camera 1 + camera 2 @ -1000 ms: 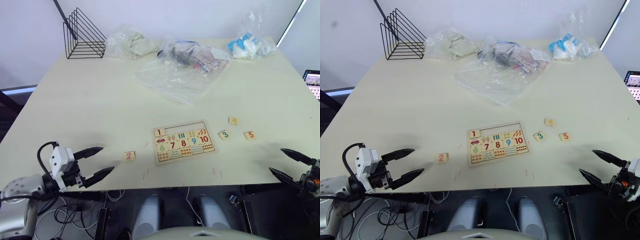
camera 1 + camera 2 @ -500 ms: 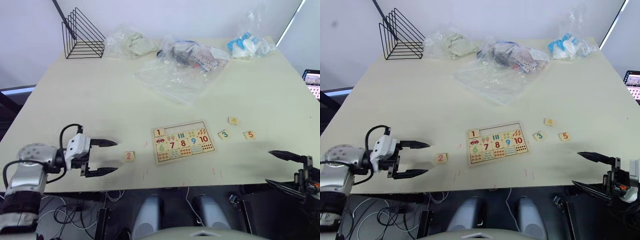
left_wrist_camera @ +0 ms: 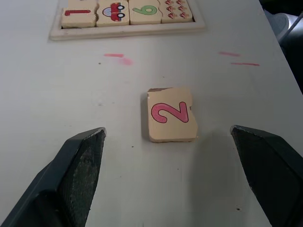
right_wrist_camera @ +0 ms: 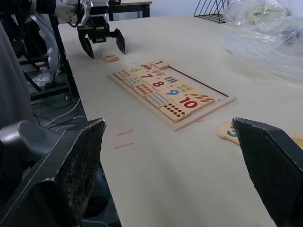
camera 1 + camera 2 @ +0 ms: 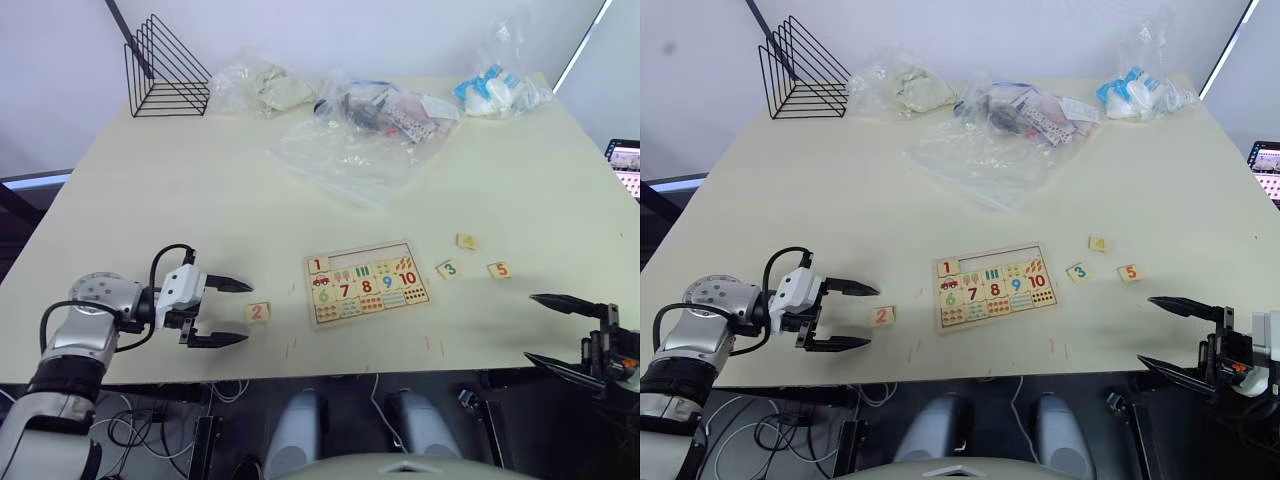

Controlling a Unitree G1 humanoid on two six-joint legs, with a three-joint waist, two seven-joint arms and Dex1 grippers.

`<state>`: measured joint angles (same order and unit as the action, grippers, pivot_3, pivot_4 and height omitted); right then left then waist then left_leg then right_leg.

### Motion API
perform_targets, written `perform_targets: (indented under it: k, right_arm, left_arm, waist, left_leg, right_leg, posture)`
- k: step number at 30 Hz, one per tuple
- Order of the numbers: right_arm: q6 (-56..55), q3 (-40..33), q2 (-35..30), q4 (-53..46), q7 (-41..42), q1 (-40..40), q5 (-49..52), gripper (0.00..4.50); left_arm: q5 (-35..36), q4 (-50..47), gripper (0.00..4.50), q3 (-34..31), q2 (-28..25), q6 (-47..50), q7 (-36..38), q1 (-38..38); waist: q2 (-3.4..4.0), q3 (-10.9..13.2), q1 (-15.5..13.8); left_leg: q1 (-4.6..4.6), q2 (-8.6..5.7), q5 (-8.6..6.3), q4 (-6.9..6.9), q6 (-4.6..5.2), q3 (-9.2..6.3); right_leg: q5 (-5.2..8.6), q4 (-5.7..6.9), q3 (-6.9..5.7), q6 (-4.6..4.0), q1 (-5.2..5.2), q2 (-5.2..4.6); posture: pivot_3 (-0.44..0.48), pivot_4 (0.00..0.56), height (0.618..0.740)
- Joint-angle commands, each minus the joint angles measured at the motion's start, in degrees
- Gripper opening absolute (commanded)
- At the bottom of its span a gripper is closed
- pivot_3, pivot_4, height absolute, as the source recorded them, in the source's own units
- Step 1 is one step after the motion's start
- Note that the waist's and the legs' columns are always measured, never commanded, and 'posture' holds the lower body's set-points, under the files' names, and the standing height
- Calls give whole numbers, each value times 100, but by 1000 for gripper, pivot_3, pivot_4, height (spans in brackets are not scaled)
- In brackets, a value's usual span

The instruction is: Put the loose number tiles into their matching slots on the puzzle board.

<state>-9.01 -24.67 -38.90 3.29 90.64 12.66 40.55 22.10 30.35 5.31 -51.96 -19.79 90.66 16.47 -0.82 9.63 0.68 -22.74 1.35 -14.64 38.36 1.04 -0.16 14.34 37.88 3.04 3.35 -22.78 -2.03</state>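
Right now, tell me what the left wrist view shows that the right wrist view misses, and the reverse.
Left wrist alone: the red 2 on the 2 tile reads clearly, lying flat between the open left gripper's fingers.

Right wrist alone: the whole puzzle board with numbers up to 10, the 3 tile beside it, and the plastic bags.

Both: the 2 tile, the board's corner with the seated 1 tile, and red marks on the table.

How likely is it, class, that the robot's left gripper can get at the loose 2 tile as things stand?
Probably yes. The left gripper is open and points at the 2 tile, which lies flat on bare table just ahead of its fingertips, apart from the puzzle board. Nothing lies between them.
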Motion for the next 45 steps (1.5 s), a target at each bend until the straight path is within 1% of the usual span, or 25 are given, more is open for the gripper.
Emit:
perform_targets:
  k: [1,7,12,20,22,24,26,27,28,29,30,37,41,45]
  right_arm:
    - [-63,-77,11,-24,1,-31,30,4500]
    - [-87,-26,48,42,-8,-111,-7,4500]
    - [-89,-18,70,71,-8,-161,-38,4500]
    - [-144,5,131,145,-14,-182,-88,4500]
    - [-158,3,143,159,-17,-182,-95,4500]
    - [-167,8,156,155,-25,-177,-101,4500]
    - [-177,12,163,162,-27,-177,-104,4500]
    - [-181,15,172,154,-33,-172,-105,4500]
    - [-185,16,181,145,-38,-166,-107,4500]
    - [-186,18,189,136,-43,-162,-108,4500]
    - [-188,21,196,130,-48,-160,-112,4500]
    - [-237,11,246,99,-85,-85,-102,4500]
    - [-286,-9,320,-5,-177,26,-93,4500]
    - [-359,-22,418,-134,-304,166,-91,4500]
  left_arm:
    - [55,8,4486,-8,-9,-87,184,76]
    - [-124,-12,4486,-119,81,-52,162,91]
    - [-289,-152,4486,-153,87,-64,-15,35]
    - [-296,-534,4486,-246,120,246,-213,-149]
    - [-335,-571,3962,-275,122,275,-277,-176]
    - [-340,-597,3287,-286,115,291,-274,-198]
    - [-349,-616,2275,-296,116,304,-264,-209]
    - [-358,-615,1985,-305,116,292,-254,-216]
    - [-363,-613,1486,-314,115,285,-243,-221]
    - [-362,-610,1360,-321,114,278,-229,-223]
    - [-363,-604,1011,-332,116,272,-214,-222]
    - [-212,-737,1008,-494,53,458,-160,-142]
    - [-350,-952,1008,-586,-80,631,-373,-10]
    - [-293,-1410,1008,-719,-131,1238,-755,146]
  waist:
    - [0,0,0]
    - [0,0,-1]
    - [1,-1,-5]
    - [1,-1,-3]
    - [1,-1,-5]
    - [1,-1,-3]
    - [1,-1,-2]
    - [1,-1,-2]
    - [1,-1,-2]
    - [1,-1,-2]
    - [1,-1,-1]
    - [1,-1,-3]
    - [1,0,-5]
    - [1,-1,-10]
  left_leg:
    - [0,0,0,0,0,0]
    - [0,0,0,0,0,0]
    - [0,-1,0,0,0,0]
    - [1,0,0,0,0,-2]
    - [1,0,0,0,0,-3]
    - [1,0,0,0,0,-3]
    - [1,-1,0,0,0,-2]
    - [1,-1,0,0,0,-2]
    - [1,-1,0,0,0,-2]
    - [1,-1,0,0,0,-2]
    - [1,-1,0,0,0,-2]
    - [1,-1,0,0,0,-2]
    - [0,0,0,0,0,-3]
    - [0,0,0,0,0,-6]
  right_leg:
    - [0,0,0,0,0,0]
    - [0,0,0,0,0,0]
    - [0,1,0,0,0,0]
    - [0,2,1,0,1,0]
    - [0,2,0,0,0,0]
    - [0,2,1,0,1,0]
    - [0,2,0,0,0,0]
    - [0,2,0,0,1,0]
    - [0,2,0,0,0,0]
    - [0,2,0,0,1,1]
    - [0,2,0,0,1,0]
    - [0,2,0,0,1,1]
    - [0,2,-1,0,1,1]
    - [0,2,-1,0,1,1]
  posture:
    - [0,150,740]
    - [0,150,740]
    - [0,150,740]
    - [0,150,740]
    - [0,150,740]
    - [0,150,740]
    - [0,150,740]
    - [0,150,740]
    - [0,150,740]
    - [0,150,740]
    - [0,150,740]
    - [0,150,740]
    - [0,150,740]
    - [0,150,740]
